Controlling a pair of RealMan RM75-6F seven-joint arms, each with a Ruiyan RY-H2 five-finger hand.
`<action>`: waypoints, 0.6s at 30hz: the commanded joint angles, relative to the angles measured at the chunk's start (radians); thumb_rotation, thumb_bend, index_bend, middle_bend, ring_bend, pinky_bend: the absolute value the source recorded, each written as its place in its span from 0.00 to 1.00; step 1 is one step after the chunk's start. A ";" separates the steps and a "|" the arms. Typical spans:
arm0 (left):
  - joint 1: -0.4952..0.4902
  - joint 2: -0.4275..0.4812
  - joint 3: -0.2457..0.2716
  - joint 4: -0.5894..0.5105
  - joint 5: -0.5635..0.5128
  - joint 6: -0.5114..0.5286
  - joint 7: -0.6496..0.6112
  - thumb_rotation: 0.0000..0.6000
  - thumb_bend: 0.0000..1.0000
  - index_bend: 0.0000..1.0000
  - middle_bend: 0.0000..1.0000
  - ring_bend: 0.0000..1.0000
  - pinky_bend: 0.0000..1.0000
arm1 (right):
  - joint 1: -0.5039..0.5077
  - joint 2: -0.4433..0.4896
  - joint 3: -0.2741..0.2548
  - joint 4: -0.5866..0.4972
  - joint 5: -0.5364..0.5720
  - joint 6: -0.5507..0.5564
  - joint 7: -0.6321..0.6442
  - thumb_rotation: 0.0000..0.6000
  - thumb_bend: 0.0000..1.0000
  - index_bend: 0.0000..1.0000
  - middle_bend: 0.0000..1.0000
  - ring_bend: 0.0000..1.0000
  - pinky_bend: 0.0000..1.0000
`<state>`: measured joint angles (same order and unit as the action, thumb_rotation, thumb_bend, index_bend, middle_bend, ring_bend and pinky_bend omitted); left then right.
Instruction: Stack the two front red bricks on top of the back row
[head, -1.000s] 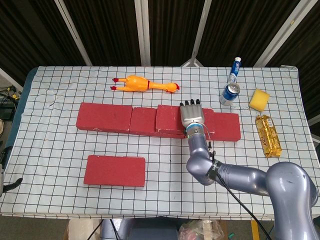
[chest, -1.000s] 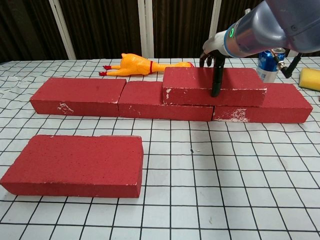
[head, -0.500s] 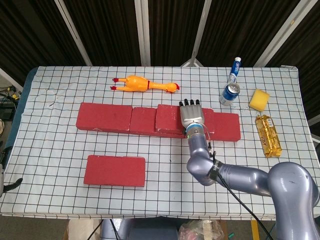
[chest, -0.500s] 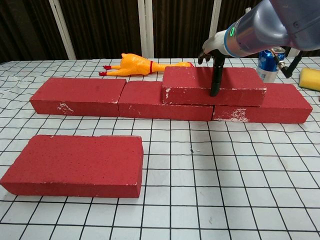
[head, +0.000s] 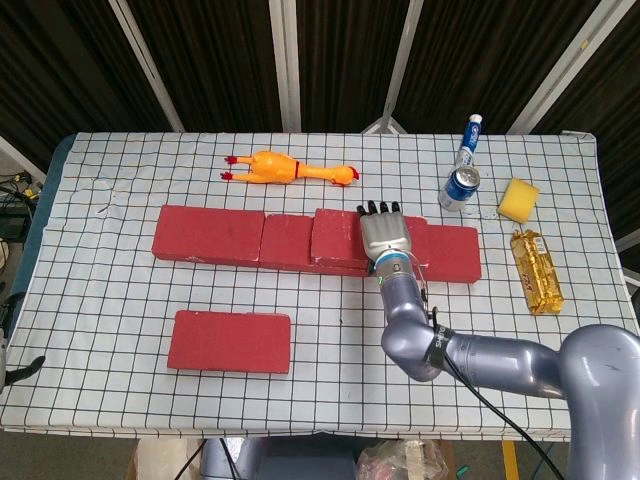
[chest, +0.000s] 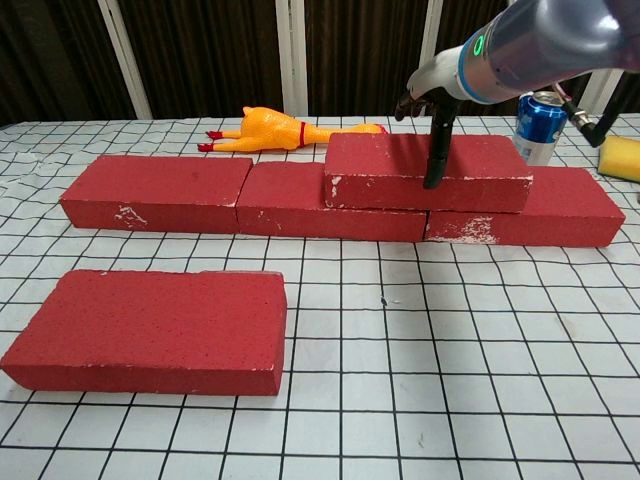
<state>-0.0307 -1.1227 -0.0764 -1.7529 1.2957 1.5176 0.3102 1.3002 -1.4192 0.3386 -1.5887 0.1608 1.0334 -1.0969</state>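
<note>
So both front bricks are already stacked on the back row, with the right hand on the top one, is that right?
Not quite: only one brick is stacked, under the right hand. The chest view shows the other brick lying at the front.

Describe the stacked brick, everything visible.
The stacked brick is a flat red rectangular block with a rough, gritty surface and white chips along its lower front edge. It lies level on the back row, bridging the seam between the two rightmost bricks. The right hand lies over its top, one dark finger down its front face.
</note>
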 joint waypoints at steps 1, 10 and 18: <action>-0.002 0.002 0.001 0.004 0.007 -0.003 -0.011 1.00 0.00 0.15 0.00 0.00 0.12 | -0.067 0.122 0.019 -0.160 -0.104 0.023 0.088 1.00 0.16 0.01 0.00 0.00 0.00; 0.004 0.007 0.018 0.003 0.058 0.007 -0.049 1.00 0.00 0.12 0.00 0.00 0.12 | -0.340 0.435 -0.027 -0.461 -0.451 0.040 0.354 1.00 0.16 0.01 0.00 0.00 0.00; -0.001 -0.001 0.028 0.007 0.082 -0.004 -0.058 1.00 0.00 0.08 0.00 0.00 0.12 | -0.694 0.569 -0.146 -0.506 -0.993 0.050 0.759 1.00 0.16 0.01 0.00 0.00 0.00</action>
<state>-0.0304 -1.1218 -0.0494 -1.7470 1.3758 1.5155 0.2525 0.8113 -0.9394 0.2713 -2.0571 -0.5597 1.0701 -0.5724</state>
